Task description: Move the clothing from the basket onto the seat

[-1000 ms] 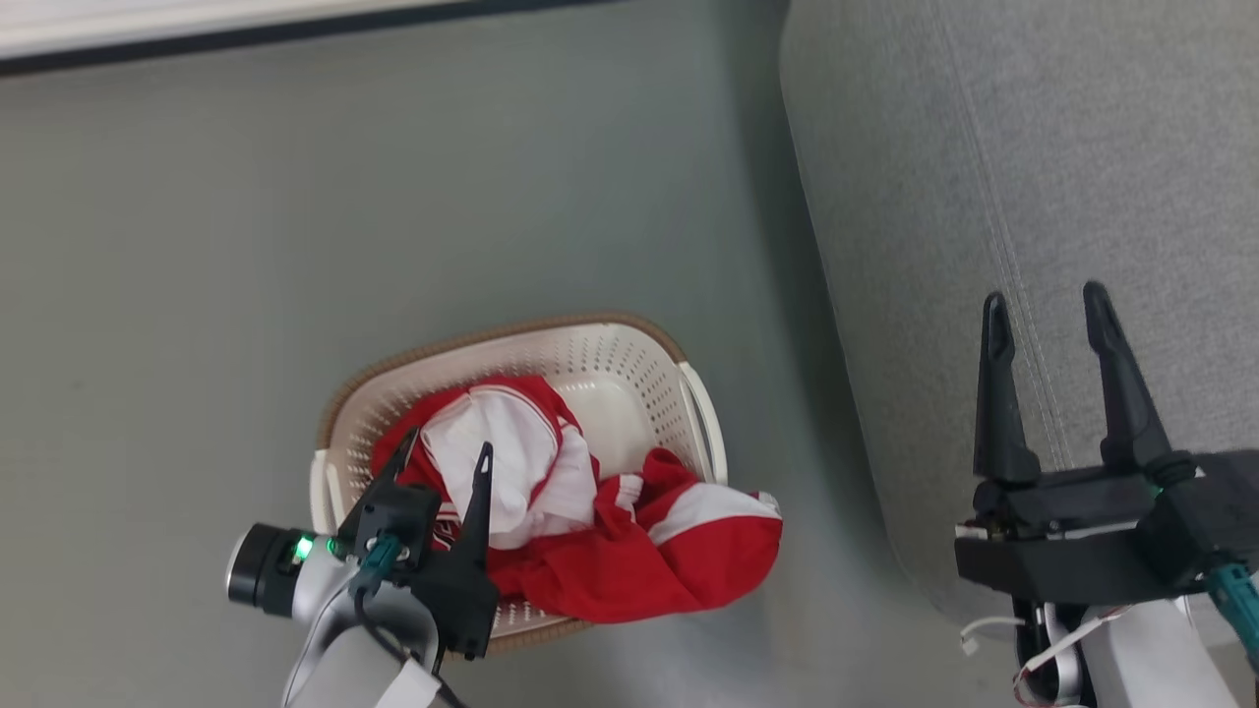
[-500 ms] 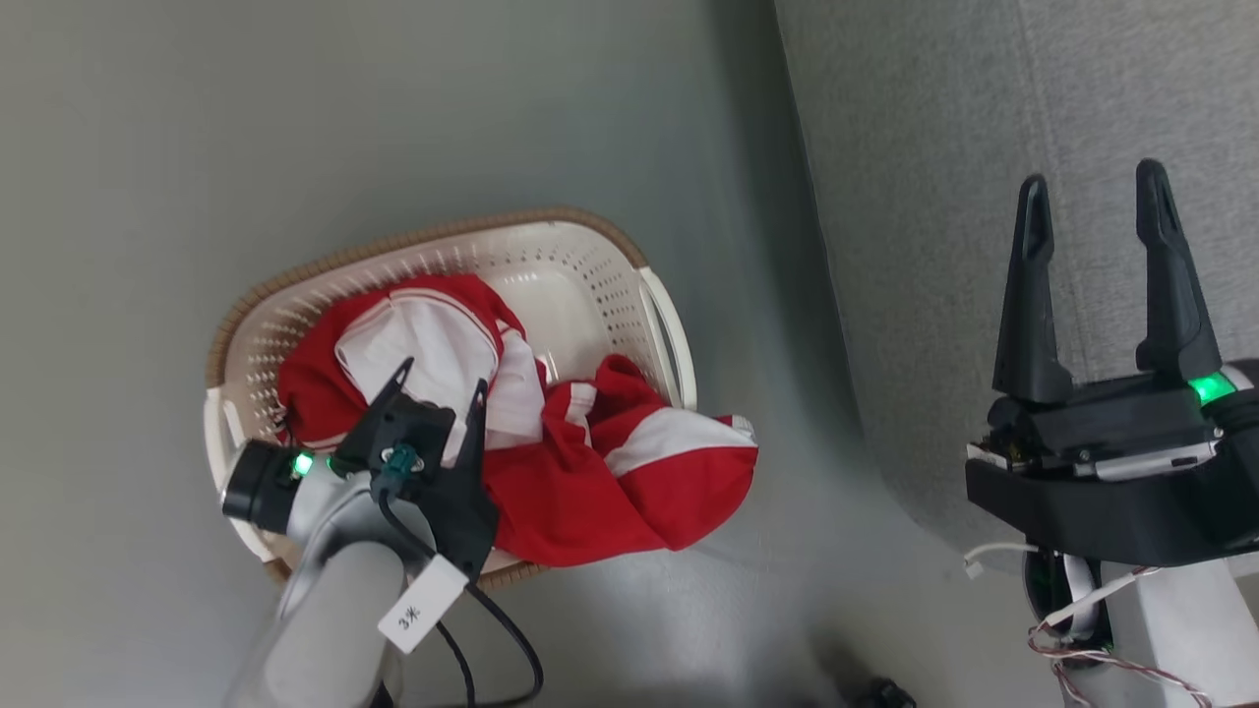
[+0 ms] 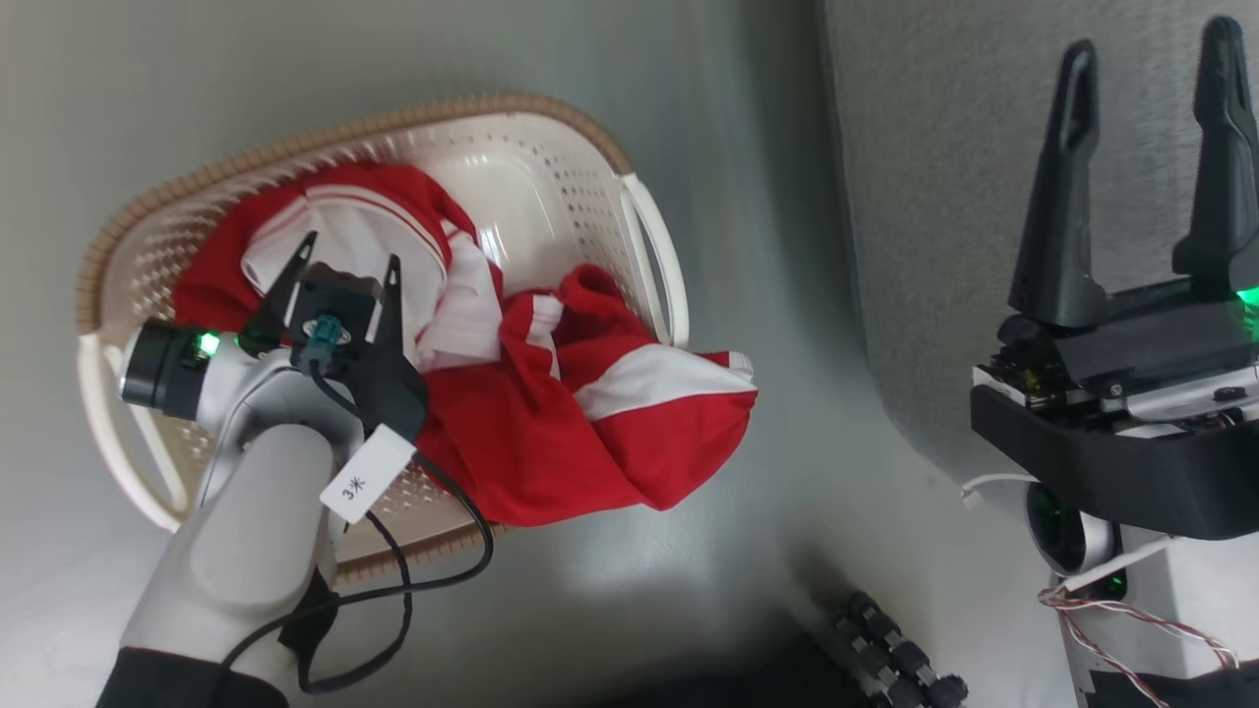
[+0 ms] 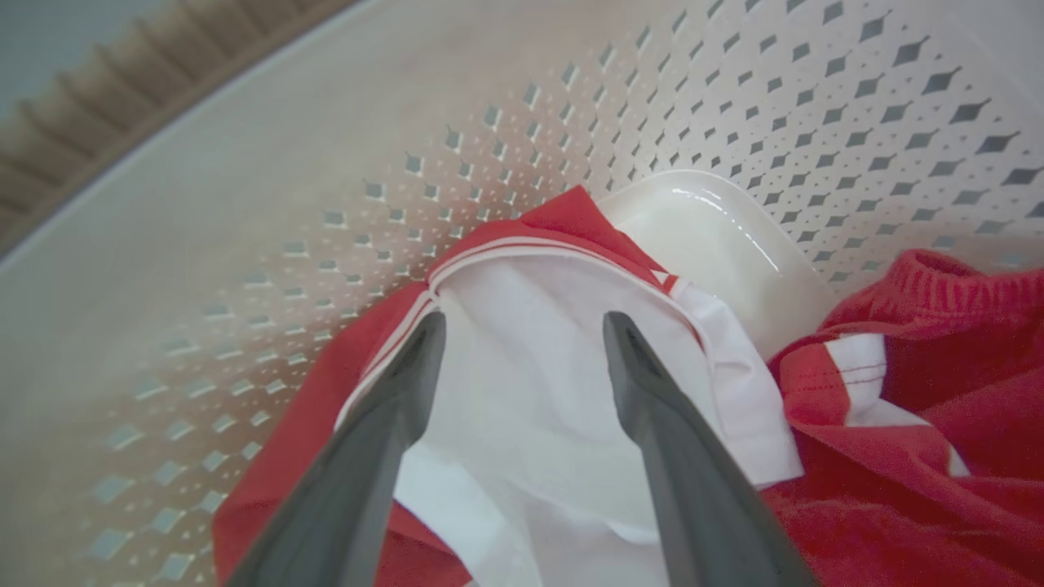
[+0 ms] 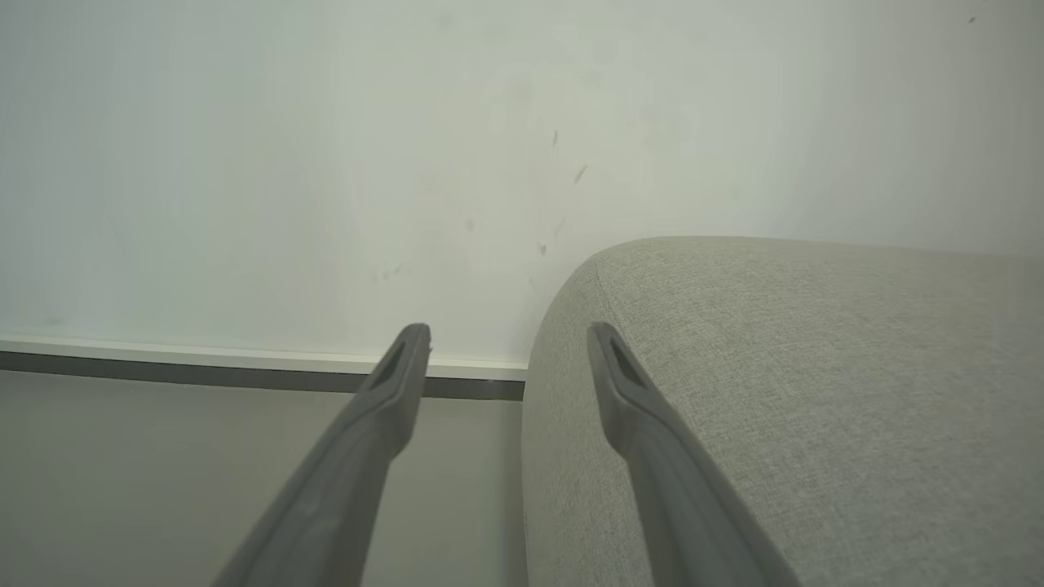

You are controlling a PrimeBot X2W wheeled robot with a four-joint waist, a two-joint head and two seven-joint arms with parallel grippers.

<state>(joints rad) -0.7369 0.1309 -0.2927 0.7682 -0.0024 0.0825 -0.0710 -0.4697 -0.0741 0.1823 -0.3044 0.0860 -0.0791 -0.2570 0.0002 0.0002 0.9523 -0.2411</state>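
Head view has the cream laundry basket (image 3: 651, 258) down on a smooth grey floor (image 3: 148, 69), red and white clothing (image 3: 590, 433) heaped inside, one red piece spilling over the rim. Left gripper (image 3: 352, 248) hovers over the white fabric, jaws apart, nothing held. Right gripper (image 3: 1151, 37), jaws spread wide, above the grey sofa seat (image 3: 934, 197). Right wrist view: pale wall (image 5: 326, 163), white skirting (image 5: 204, 355) with a dark strip

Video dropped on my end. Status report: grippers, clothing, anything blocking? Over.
Left gripper open over the clothing in the basket, nothing gripped. Right gripper open, empty, beside the seat. One red piece drapes over the basket rim. Path looks clear.
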